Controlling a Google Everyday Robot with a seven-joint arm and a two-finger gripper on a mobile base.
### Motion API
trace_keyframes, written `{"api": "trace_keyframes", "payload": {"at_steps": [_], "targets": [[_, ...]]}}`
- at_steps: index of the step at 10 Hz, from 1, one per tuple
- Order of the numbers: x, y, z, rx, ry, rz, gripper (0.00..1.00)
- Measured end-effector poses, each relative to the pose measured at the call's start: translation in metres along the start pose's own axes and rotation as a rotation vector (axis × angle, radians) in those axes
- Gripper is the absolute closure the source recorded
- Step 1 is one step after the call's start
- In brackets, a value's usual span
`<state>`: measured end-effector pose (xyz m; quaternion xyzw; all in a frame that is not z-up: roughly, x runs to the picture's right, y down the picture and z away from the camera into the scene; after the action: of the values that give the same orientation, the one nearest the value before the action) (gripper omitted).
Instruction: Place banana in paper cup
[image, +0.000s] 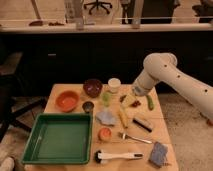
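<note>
Far to the left of the gripper (136, 93), and nearer the front edge of the table (159, 128): a green tray (59, 140), lying flat. Left of the gripper, at about the same depth: an orange bowl (67, 100), a small dark cup (88, 106) just beside it, and a dark red bowl (92, 87) a little further back. Closer on the left, a light green item (105, 97); in front of that, a gray cloth (105, 118) and a round orange piece (105, 133). Just left of the gripper and slightly behind it: the paper cup (114, 84), upright, near but not touching. In front of the gripper and a little to its left: the banana (122, 117), flat on the table beside the cloth, well apart from the paper cup and not inside it. Much nearer the front, a white brush (117, 156). The gripper itself: high over the back right part of the table, at the end of a white arm (172, 77) reaching in from the right, jaws spread wide, holding nothing. Below it, small red pieces (135, 103). In front, a fork (133, 137) and a dark-edged block (143, 123). Just right of the gripper, a green pod (150, 102). Far in front and to the right, a blue sponge (159, 154).
</note>
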<state>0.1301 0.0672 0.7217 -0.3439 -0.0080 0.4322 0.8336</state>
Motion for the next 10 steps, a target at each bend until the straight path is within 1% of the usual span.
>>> {"api": "trace_keyframes", "payload": {"at_steps": [1, 2, 3, 4, 6, 7, 9, 10], "targets": [[0.0, 0.004, 0.009, 0.008, 0.004, 0.039, 0.2], [-0.001, 0.013, 0.024, 0.021, 0.011, 0.124, 0.2], [-0.001, 0.016, 0.031, 0.029, 0.016, 0.171, 0.2], [-0.001, 0.019, 0.038, 0.034, 0.025, 0.198, 0.2], [-0.009, 0.028, 0.063, 0.029, 0.05, 0.215, 0.2], [-0.012, 0.03, 0.077, 0.015, 0.064, 0.223, 0.2], [-0.015, 0.029, 0.109, -0.015, 0.105, 0.25, 0.2], [-0.017, 0.03, 0.121, -0.016, 0.122, 0.266, 0.2]]}}
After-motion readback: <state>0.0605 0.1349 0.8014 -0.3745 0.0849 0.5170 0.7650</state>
